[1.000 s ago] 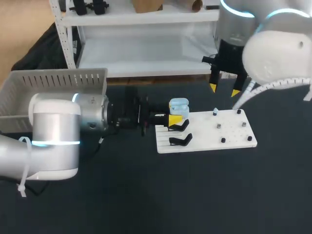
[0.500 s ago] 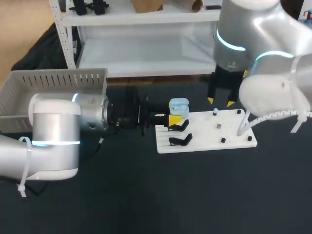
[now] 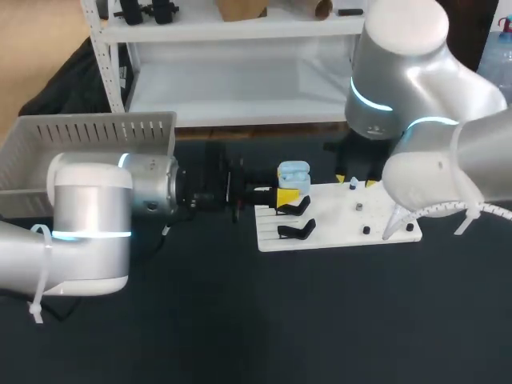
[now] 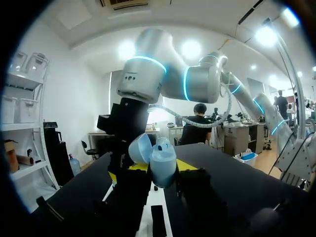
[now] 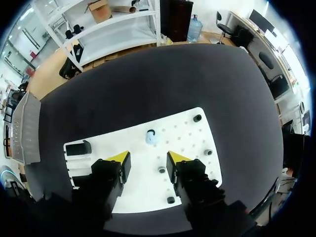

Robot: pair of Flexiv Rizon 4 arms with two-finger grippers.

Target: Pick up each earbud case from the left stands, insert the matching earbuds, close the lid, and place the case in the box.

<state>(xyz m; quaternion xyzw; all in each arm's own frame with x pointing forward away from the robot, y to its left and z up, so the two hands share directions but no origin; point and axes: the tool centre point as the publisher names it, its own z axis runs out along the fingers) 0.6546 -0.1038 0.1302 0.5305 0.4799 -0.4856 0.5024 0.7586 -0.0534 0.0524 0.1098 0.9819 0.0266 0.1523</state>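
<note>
At the table's (image 3: pixel 240 320) far left corner stands the grey box (image 3: pixel 88 132), with no case visible in it. Your left arm (image 3: pixel 120 200) lies level toward the white board (image 3: pixel 336 234), unchanged over the last second. The left gripper (image 3: pixel 285 197) has its yellow tips on either side of the light-blue earbud case (image 3: pixel 294 177), apparently clasping it just over the board's left edge. The lid stands open, and the two black stands (image 3: pixel 296 230) beneath look bare. What has changed lies further right: your right arm (image 3: pixel 416 128) has come down from above the board's far edge, bringing the right gripper (image 5: pixel 149 159) low over the board's far middle. Its fingers are spread apart and hold nothing. The right wrist view shows a light-blue earbud (image 5: pixel 150 137) upright on the board, just ahead of the gap between those fingers, with small dark pegs (image 5: pixel 162 169) near it. Judged from this, you are at the earbud pick, with insertion, lid closing and boxing still to follow. Centre the gap over the earbud before closing the fingers.
</note>
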